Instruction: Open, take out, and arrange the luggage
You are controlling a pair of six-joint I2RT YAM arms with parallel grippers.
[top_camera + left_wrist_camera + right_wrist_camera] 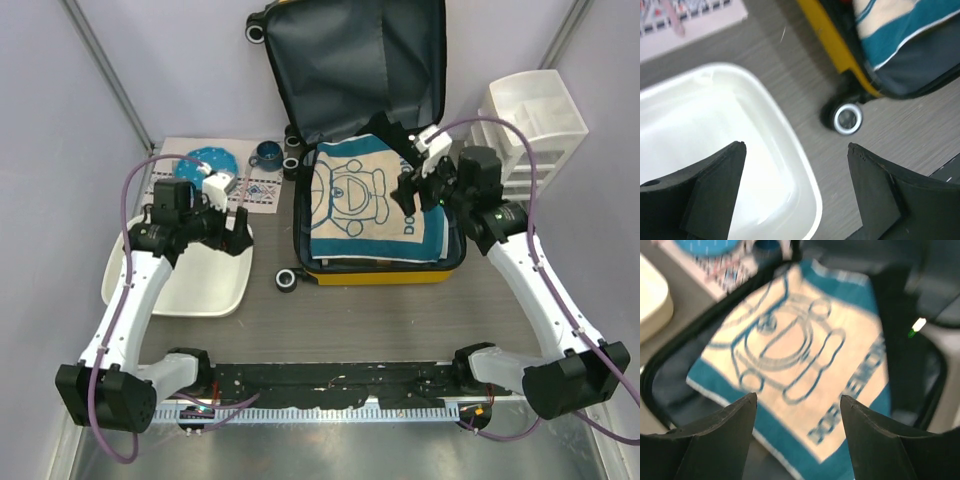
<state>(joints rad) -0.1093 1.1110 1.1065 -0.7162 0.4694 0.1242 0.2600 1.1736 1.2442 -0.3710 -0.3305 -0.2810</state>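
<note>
The yellow luggage [380, 277] lies open in the middle of the table. Its dark-lined lid [360, 60] stands up against the back wall. Inside it lies a folded teal and cream towel [360, 200] with a cartoon print. My right gripper [408, 190] hovers over the right side of the towel [790, 335], open, nothing between its fingers [797, 396]. My left gripper [232, 235] hangs open and empty over the right rim of the white tray [805, 175], left of the luggage's yellow edge [832, 45] and a black wheel [847, 119].
The white tray [200, 285] sits at the left. Behind it a patterned mat [255, 190] carries a blue plate [212, 160] and a blue cup [268, 153]. A white drawer unit [535, 120] stands at the back right.
</note>
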